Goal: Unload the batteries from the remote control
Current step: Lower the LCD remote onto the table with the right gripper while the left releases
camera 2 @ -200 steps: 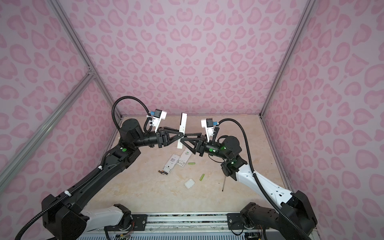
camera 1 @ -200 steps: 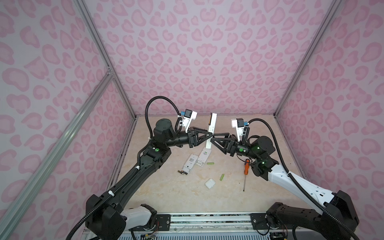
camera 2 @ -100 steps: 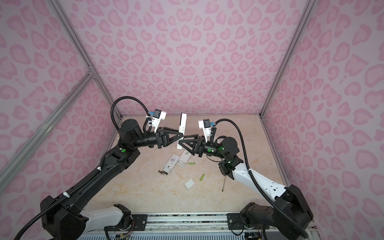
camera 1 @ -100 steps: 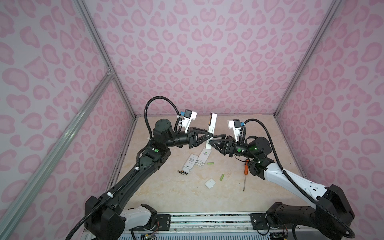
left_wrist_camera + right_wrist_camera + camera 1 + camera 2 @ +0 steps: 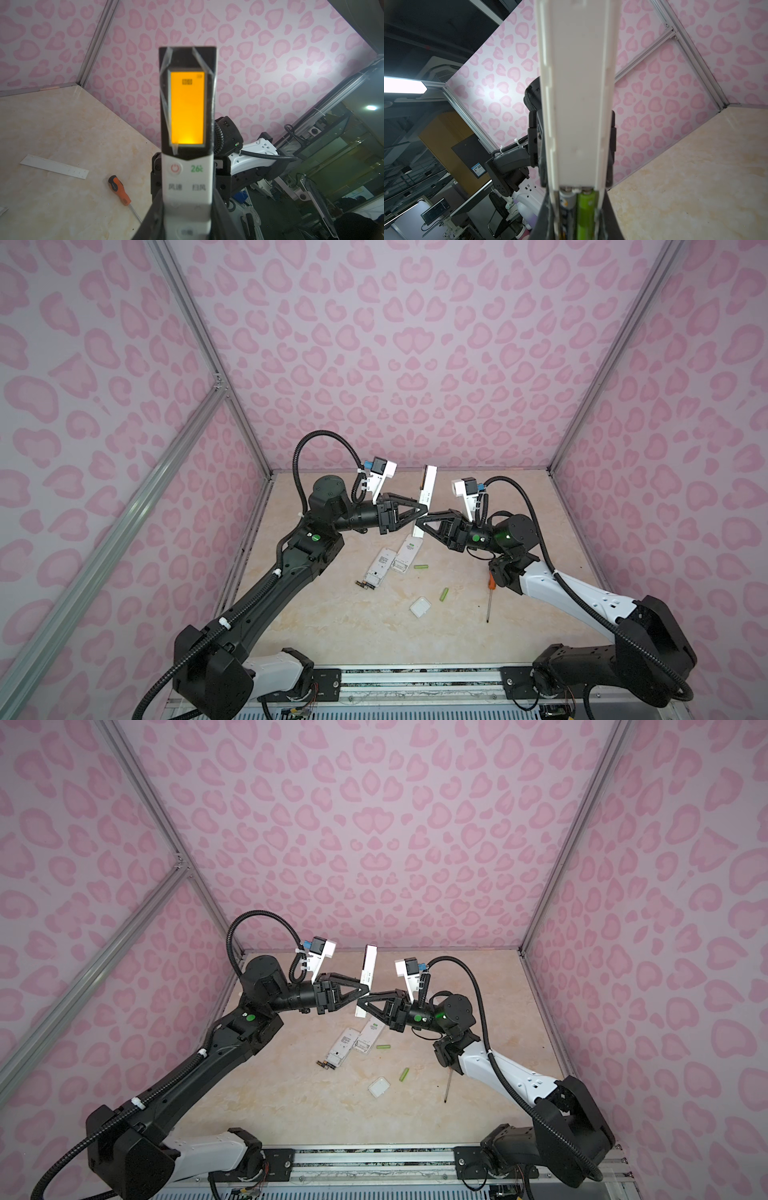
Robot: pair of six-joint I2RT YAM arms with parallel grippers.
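A white remote control (image 5: 428,485) (image 5: 369,969) is held upright in the air by my left gripper (image 5: 424,510) (image 5: 367,992), which is shut on its sides just below the lit orange screen (image 5: 187,108). My right gripper (image 5: 417,523) (image 5: 358,1006) meets it from the opposite side, lower down. In the right wrist view its jaws press on both edges of the remote's back (image 5: 579,93) at the open compartment. A lime-green battery (image 5: 584,214) and a dark battery (image 5: 565,207) sit there side by side. My right gripper shows only as blurred dark fingers.
On the floor lie two more white remotes (image 5: 380,568) (image 5: 406,558), two loose green batteries (image 5: 420,567) (image 5: 444,594), dark batteries (image 5: 363,584), a small white cover (image 5: 420,607) and an orange-handled screwdriver (image 5: 490,593). A long white cover (image 5: 55,169) lies near the wall.
My right gripper has edged left to the remote's lower end and its jaws have closed in on it. The left arm and the remote have stayed where they were.
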